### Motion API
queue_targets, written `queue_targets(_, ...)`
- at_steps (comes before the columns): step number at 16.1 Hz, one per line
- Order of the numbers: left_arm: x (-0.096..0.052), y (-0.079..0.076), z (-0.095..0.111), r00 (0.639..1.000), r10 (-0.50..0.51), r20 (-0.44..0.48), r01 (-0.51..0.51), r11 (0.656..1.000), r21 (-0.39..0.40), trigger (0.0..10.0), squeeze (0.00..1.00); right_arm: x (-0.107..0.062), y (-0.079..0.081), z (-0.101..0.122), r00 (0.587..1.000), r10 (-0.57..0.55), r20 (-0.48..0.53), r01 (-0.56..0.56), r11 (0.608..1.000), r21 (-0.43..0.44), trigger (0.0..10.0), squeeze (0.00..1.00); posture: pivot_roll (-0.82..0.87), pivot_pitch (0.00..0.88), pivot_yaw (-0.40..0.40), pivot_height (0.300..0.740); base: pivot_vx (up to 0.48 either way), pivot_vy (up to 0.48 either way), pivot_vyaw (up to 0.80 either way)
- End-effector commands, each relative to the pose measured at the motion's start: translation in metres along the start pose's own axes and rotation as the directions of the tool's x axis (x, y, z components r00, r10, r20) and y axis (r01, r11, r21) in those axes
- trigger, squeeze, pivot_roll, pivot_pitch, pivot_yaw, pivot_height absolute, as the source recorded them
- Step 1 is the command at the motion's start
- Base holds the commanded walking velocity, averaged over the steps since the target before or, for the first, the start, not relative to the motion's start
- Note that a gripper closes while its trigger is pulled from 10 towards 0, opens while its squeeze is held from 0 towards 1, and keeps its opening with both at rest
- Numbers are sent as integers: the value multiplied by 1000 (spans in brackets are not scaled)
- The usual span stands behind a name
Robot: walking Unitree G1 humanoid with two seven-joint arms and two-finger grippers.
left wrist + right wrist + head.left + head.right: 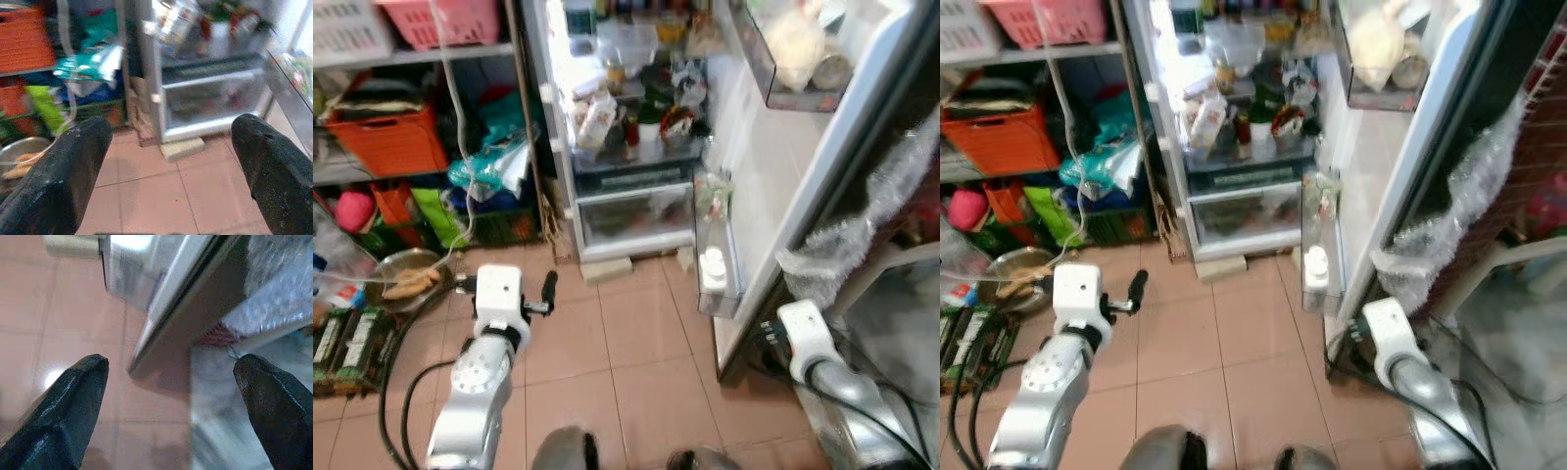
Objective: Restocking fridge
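Observation:
The fridge (pixel 631 201) stands open ahead, its shelves crowded with jars, packets and bottles above one clear drawer. Its door (pixel 773 186) swings out to the right. The door's low bin (pixel 715 274) carries a white-capped bottle, and its upper bin (pixel 798 54) holds bags and a tin. My left gripper (pixel 505 278) hovers over the tiled floor in front of the fridge, open and empty, its fingers (pixel 58 181) spread wide. Low beside the bottom edge of the door, my right gripper (pixel 171 406) is also open and holds nothing.
A rack on the left carries an orange basket (pixel 386 137), a pink basket (pixel 445 20) and bags. On the floor are a metal bowl (pixel 406 279) of food, green packs (pixel 342 338) and a brick (pixel 607 269) under the fridge. Bubble wrap (pixel 871 215) crowds the right.

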State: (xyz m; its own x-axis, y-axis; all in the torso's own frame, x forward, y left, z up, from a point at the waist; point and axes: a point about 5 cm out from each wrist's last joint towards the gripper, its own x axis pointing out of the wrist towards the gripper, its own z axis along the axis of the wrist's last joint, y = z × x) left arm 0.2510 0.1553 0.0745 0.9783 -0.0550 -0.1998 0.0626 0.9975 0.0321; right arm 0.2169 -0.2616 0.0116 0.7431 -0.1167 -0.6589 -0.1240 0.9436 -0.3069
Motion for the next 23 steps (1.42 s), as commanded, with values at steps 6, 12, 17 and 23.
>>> queue_targets(6, -3, 0, -2, 1000, -16, 7, 16, 1000, -23, 10000, 0, 7, -12, 78, 933, -150, 328, 102, 982, 159, 10000, 0, 62, 16, 18, 740, 0, 0, 0)
queue_targets(12, 0, -3, 1, 999, -21, 25, 21, 999, -28, 10000, 0, 5, -14, 133, 792, -325, 516, 148, 923, 354, 10000, 0, 65, 0, 26, 740, 0, 0, 0)
queue_targets(17, 1, -4, 2, 1000, -17, 26, 18, 1000, -23, 10000, 0, 12, -17, 181, 738, -410, 535, 186, 887, 423, 10000, 0, 83, 3, 24, 740, 0, 0, 0)
queue_targets(23, 0, -3, 1, 1000, -9, 20, 9, 1000, -17, 10000, 0, 18, 1, 220, 721, -333, 608, 64, 905, 420, 10000, 0, 92, 5, 23, 740, 0, 0, 0)
